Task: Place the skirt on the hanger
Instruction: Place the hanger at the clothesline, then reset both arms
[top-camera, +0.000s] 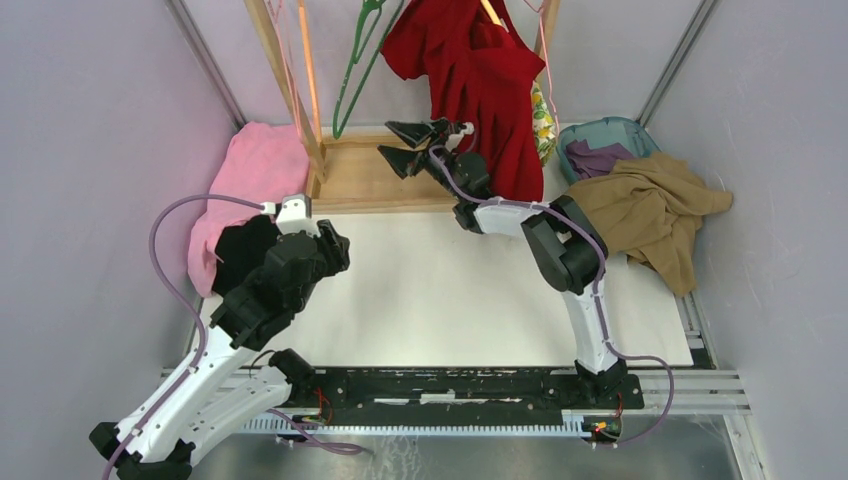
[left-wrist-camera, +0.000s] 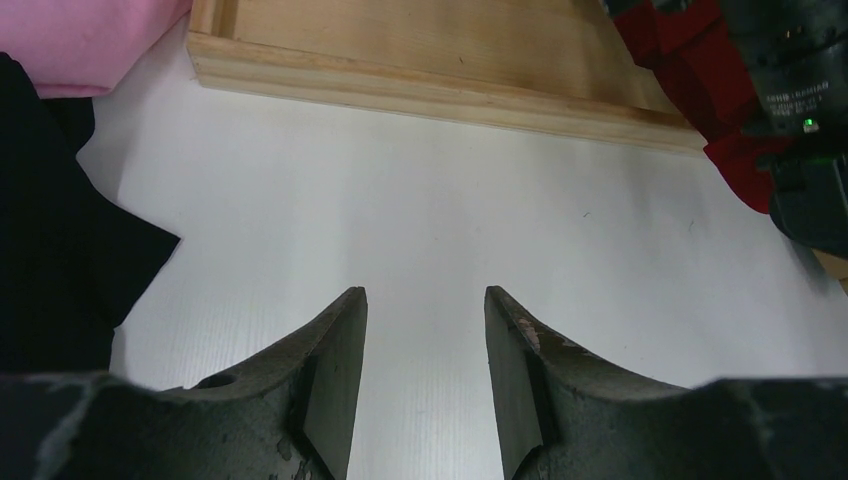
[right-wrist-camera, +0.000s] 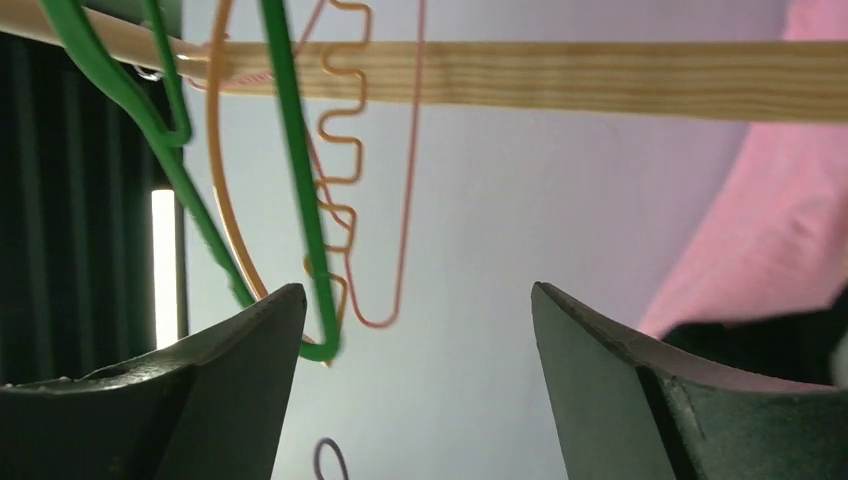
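Skirt (top-camera: 543, 125) is the big red cloth hanging in front of the lemon print at the right end of the wooden rack (top-camera: 370, 182). It sits on what I take to be the yellow-orange hanger. How the fabric sits on that hanger is hidden, so I judge it hung but cannot confirm it. My right end effector (top-camera: 384, 138) hangs just left of the skirt, above the rack's base, jaws spread wide and holding nothing. Its own camera looks between them at the rail (right-wrist-camera: 600, 75) and a green hanger (right-wrist-camera: 300, 200), touching neither. Wide jaws here make sense to me as a clean stand-off, so no cloth drags. My left end effector (left-wrist-camera: 425, 295) hovers high over the white worktop (left-wrist-camera: 400, 200), its 2 jaws partly parted and empty. It is beside the black cloth (left-wrist-camera: 50, 250), out of the right arm's way.
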